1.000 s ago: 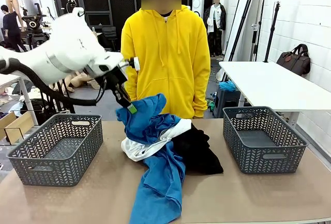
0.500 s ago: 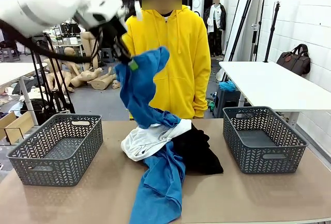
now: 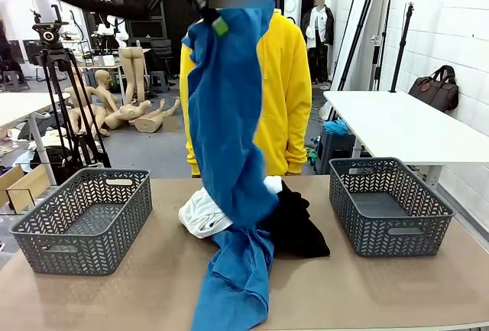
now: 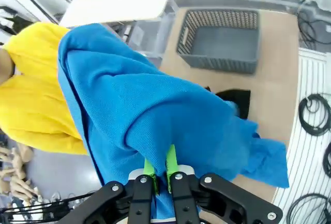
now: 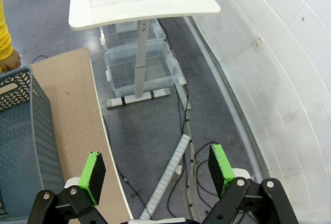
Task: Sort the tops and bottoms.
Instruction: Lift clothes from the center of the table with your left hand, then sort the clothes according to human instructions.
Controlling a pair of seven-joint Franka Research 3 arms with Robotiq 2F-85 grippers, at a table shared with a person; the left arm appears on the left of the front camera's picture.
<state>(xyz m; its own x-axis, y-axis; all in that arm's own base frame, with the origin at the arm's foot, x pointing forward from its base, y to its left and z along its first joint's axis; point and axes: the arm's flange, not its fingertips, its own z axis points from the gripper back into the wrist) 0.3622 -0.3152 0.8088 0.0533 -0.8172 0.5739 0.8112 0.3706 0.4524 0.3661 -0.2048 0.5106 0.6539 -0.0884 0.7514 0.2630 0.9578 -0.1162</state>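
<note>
**Front view:** left tool, top of frame, is pinched shut on a blue top. It hangs down to the pile at ctr: white top, black bottoms, second blue top on the table. Risk, as I judge it: the hem snags and drags the pile, or the thin pinch slips. Vs. 1 s ago: tool rose from near pile height and the cloth unfurled.

**Left wrist view:** pads nip one fold only.

**Right wrist view:** right tool gapes wide, empty, lower frame, by a basket.

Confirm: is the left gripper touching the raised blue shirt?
Touching. Left wrist view: the left gripper has its jaws pinched shut on a fold of the blue shirt, with the cloth between them.
</note>
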